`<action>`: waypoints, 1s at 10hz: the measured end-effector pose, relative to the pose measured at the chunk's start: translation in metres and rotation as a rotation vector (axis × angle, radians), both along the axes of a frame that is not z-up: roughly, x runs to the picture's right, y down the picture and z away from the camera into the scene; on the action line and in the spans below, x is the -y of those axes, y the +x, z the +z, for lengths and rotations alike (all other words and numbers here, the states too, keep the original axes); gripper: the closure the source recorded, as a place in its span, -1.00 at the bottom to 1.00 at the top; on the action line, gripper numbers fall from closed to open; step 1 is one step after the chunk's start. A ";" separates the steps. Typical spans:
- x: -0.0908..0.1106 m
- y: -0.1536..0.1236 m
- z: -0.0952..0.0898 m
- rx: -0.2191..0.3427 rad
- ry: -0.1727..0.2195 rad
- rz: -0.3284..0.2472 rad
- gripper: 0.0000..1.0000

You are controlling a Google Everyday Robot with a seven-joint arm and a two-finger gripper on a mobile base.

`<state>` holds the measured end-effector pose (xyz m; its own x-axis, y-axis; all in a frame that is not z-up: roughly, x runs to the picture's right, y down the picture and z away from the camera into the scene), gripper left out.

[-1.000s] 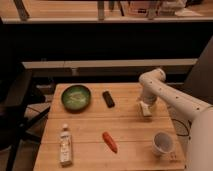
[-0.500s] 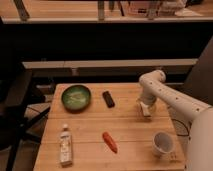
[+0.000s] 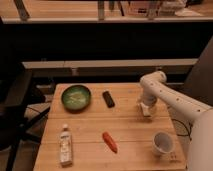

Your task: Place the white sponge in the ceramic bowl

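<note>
1. Nearest to you, on the wooden table (image 3: 90, 155), a bottle with a white label (image 3: 65, 145) lies flat at the front left.
2. At the front right stands a white cup (image 3: 161, 143), and from above you see inside it.
3. Between the bottle and the cup, a bit farther back, lies an orange carrot (image 3: 109, 141).
4. Look farther back on the right side. The gripper (image 3: 145, 111) hangs from the white arm (image 3: 170, 97) and points down at the table. Its jaws are spread wide apart.
5. Right at the gripper's tip you see a small pale thing, which looks like the white sponge (image 3: 146, 112). You cannot tell if the jaws touch it or only sit over it.
6. Farther back, near the middle, lies a black bar (image 3: 108, 98).
7. To the left of the bar sits the ceramic bowl (image 3: 76, 97), green inside with a dark rim. It is well apart from the gripper.
8. A dark chair (image 3: 15, 100) stands left of the table.
</note>
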<state>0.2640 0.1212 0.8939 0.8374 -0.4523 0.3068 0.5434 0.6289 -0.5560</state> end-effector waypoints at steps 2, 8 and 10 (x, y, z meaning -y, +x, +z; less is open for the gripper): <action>-0.001 0.002 0.000 0.000 0.000 0.006 -0.60; -0.004 0.004 -0.002 0.005 0.002 0.020 -0.60; -0.006 0.005 -0.003 0.007 0.002 0.025 -0.60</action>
